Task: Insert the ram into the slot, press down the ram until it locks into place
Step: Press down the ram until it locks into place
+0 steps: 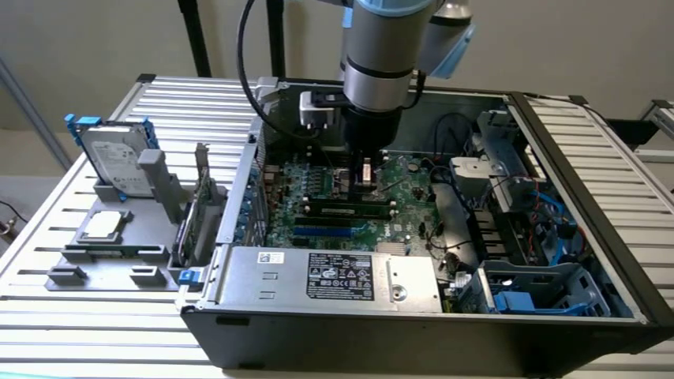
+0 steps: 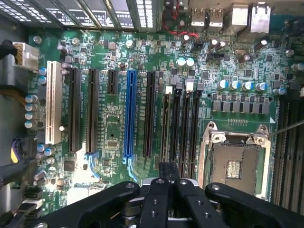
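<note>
The ram [image 1: 346, 211] is a long dark-green stick standing in one of the black motherboard slots [image 1: 348, 203], inside the open computer case. In the wrist view the ram [image 2: 166, 128] shows edge-on in the slot nearest the blue connector, beside three bare slots [image 2: 185, 128]. My gripper [image 1: 365, 188] hangs straight down over the middle of the stick. Its black fingers [image 2: 160, 173] are pressed together, so the gripper [image 2: 168, 167] is shut with nothing seen between them. I cannot tell whether the tips touch the ram's top edge.
The CPU socket [image 2: 235, 164] lies beside the slots, and a blue PCIe slot [image 2: 129, 114] on the other side. The power supply [image 1: 331, 276] fills the case's near side, with cables and a drive cage [image 1: 516, 213] at the exterior view's right. A grey fixture holds a hard drive [image 1: 110, 162] and an upright card [image 1: 200, 197].
</note>
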Robot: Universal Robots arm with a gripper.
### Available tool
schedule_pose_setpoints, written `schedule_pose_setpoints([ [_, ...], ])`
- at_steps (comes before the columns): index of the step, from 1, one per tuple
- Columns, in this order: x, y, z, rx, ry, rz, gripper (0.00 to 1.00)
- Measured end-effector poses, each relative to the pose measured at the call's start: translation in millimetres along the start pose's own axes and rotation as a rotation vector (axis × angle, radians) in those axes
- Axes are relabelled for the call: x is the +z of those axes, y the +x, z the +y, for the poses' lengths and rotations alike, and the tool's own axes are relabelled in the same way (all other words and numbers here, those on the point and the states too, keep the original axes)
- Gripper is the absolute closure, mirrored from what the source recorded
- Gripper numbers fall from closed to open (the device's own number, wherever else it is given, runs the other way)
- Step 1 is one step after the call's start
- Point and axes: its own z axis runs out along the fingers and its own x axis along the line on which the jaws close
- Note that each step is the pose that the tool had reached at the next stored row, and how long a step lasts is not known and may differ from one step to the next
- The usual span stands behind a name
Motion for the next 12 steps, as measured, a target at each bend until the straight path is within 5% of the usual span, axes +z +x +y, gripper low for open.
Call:
schedule_pose_setpoints([
  [4, -10.5, 0.1, 0.3, 0.000, -0.0002, 0.0001, 0.90],
  [12, -10.6, 0.1, 0.3, 0.000, -0.0001, -0.0001, 0.90],
])
